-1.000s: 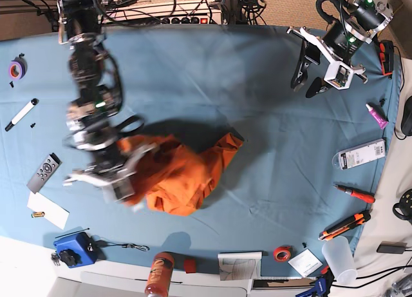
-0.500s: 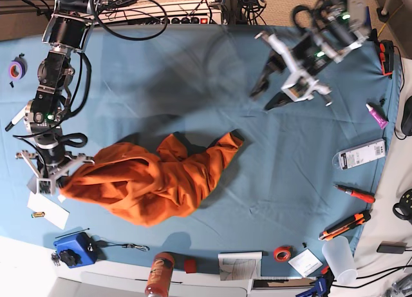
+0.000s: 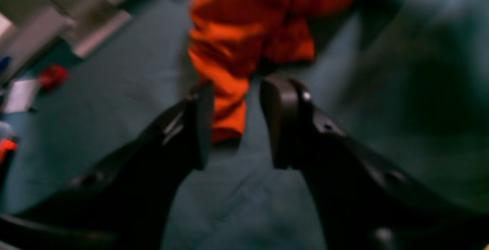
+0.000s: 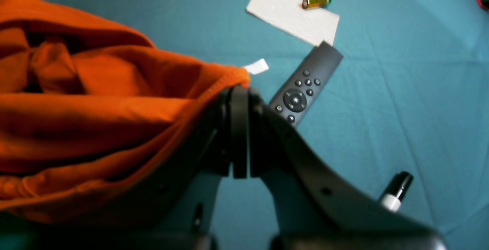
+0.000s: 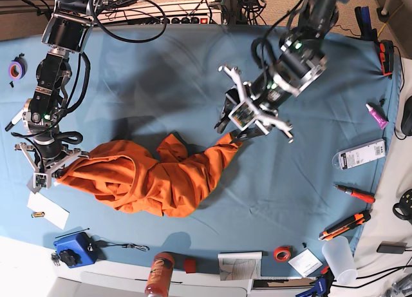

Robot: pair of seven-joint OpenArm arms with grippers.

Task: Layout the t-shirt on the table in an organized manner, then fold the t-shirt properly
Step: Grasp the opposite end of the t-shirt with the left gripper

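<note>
The orange t-shirt (image 5: 154,178) lies bunched and stretched lengthwise across the teal table (image 5: 193,71). At its left end my right gripper (image 5: 48,171) is shut on the hem. The right wrist view shows that gripper (image 4: 239,93) pinching the stitched edge of the t-shirt (image 4: 95,101), beside a small white label (image 4: 256,66). My left gripper (image 5: 232,126) is open and still well above the shirt's right tip. In the left wrist view, which is blurred, the jaws of this gripper (image 3: 238,128) stand apart. A narrow end of the t-shirt (image 3: 244,25) shows through the gap, lying on the table well beyond them.
A grey remote (image 4: 303,89), a white paper (image 4: 292,17) with a battery (image 4: 316,1) and a marker (image 4: 395,191) lie close to my right gripper. A blue box (image 5: 76,249) and an orange bottle (image 5: 159,274) sit at the front edge. A screwdriver (image 5: 355,194), cutter (image 5: 344,226) and cup (image 5: 339,258) line the right side.
My right gripper pulled the shirt's end leftward, stretching the cloth out. The left arm swept from the far right corner toward the shirt's right tip, and its jaws stayed about as open as before.
</note>
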